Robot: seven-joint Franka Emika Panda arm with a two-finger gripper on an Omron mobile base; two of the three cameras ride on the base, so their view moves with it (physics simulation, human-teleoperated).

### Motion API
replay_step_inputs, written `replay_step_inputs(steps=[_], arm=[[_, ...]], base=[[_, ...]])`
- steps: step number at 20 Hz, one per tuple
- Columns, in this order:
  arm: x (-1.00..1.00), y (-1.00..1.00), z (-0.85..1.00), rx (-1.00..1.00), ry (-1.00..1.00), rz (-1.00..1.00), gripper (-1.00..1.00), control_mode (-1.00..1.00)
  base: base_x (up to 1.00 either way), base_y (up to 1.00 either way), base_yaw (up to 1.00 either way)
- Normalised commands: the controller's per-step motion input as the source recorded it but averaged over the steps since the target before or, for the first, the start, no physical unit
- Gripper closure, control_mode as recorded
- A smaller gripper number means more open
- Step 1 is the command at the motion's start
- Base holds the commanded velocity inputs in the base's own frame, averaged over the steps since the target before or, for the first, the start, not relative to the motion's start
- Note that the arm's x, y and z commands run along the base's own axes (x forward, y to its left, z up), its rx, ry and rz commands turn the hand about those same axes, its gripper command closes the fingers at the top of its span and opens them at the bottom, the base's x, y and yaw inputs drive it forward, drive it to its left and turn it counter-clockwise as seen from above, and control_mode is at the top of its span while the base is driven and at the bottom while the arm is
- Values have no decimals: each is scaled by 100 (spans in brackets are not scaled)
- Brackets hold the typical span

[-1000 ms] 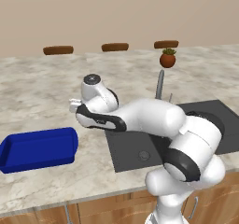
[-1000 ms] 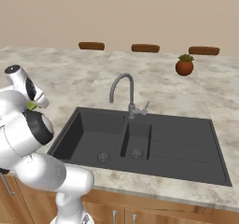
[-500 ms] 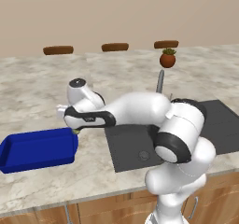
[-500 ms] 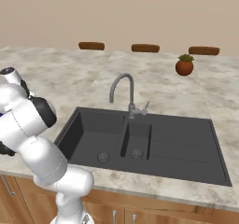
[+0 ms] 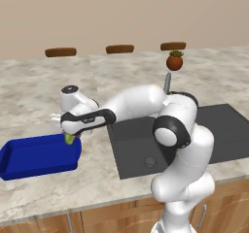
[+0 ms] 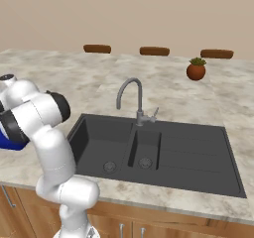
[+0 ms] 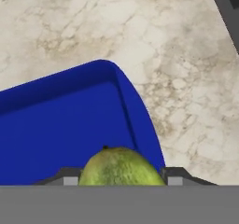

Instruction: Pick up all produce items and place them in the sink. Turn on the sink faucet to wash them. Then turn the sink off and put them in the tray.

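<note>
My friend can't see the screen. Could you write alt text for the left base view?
A white robot arm's gripper holds a small yellow-green fruit over the near-sink end of a blue tray on a marble counter. A dark sink lies to the right.

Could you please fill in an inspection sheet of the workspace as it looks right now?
Surface: beige marbled counter with wooden cabinet fronts below.
Job's things: yellow-green fruit held over the near-sink end of the blue tray; dark double-basin sink, basins bare, no water seen running from the faucet.
Clutter: brown potted plant at the back of the counter, away from the sink.
Grippers: gripper closed on the fruit, above the tray's edge.
Cables: nothing seen.
Surroundings: plain beige wall; three brown chair backs behind the counter.
</note>
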Motion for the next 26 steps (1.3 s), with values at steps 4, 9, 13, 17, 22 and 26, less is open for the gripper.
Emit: replay_step_inputs(steps=[4, 9, 13, 17, 22, 26], arm=[[0, 26, -24, 0, 9, 0, 100, -100], [0, 28, -36, -3, 9, 0, 100, -100], [3, 28, -41, -7, 5, 0, 100, -100], [6, 26, -30, -4, 4, 0, 100, -100], [6, 17, -30, -3, 4, 0, 100, -100], [6, 10, -32, -4, 2, 0, 100, -100]], base=[[0, 0, 0], [0, 0, 0], [0, 0, 0], [0, 0, 0], [0, 0, 0], [0, 0, 0]])
